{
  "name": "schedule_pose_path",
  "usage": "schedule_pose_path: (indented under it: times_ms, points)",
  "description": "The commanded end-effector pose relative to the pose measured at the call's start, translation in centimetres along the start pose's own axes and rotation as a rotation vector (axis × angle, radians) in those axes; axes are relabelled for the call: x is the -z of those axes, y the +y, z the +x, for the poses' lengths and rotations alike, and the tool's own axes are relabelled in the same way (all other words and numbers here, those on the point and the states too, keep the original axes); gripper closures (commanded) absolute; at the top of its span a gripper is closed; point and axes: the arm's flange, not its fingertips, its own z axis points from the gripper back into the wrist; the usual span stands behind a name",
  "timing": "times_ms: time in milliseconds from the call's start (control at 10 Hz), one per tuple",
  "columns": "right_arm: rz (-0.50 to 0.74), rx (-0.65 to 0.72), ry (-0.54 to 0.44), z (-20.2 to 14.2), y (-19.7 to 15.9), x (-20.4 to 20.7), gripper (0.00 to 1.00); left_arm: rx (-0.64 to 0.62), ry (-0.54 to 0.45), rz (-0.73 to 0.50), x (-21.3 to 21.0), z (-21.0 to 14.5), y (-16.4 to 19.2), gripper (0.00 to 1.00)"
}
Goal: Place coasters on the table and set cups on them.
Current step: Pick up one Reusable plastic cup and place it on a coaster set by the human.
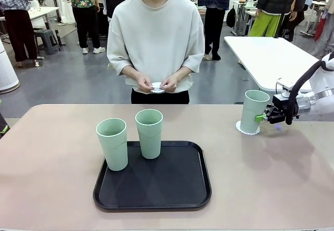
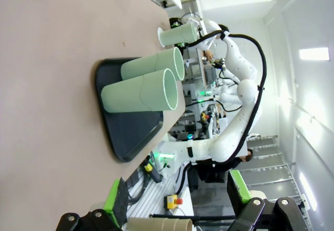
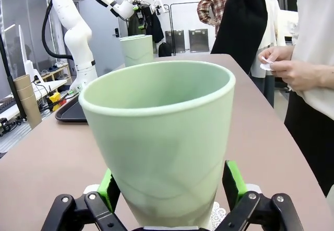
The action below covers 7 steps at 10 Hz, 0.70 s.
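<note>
My left gripper (image 2: 175, 189) gapes empty; 2 cups (image 1: 112, 143) (image 1: 149, 133) stand on the near black tray (image 1: 156, 189). Right of it on the table (image 1: 271, 178), my right gripper (image 3: 169, 184) straddles a 3rd cup (image 1: 254, 111) upright on a coaster (image 1: 243, 130), not squeezing it. Farther off, a person's hands (image 1: 156, 81) hold another coaster (image 1: 157, 88).

Cups (image 1: 111, 143) matt plastic; tray (image 1: 162, 185) smooth black plastic; table (image 1: 52, 178) matt.
</note>
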Motion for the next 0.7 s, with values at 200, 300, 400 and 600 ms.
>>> schedule_pose_path:
  times_ms: [200, 300, 400, 600]
  points:
    - [0.019, 0.049, 0.03, 0.23, -0.76, -0.57, 0.0, 0.011, -0.011, -0.019, -0.04, -0.01, -0.15, 0.0]
    - [0.021, 0.06, 0.04, 0.21, -0.82, -0.68, 0.0, 0.011, -0.011, -0.019, -0.04, -0.01, -0.15, 0.0]
    - [0.029, 0.071, 0.043, 0.14, -0.88, -0.84, 0.0, 0.011, -0.011, -0.019, -0.04, -0.01, -0.15, 0.0]
    - [0.033, 0.09, 0.062, -0.04, -1.07, -1.19, 0.0, 0.011, -0.011, -0.019, -0.04, -0.01, -0.15, 0.0]
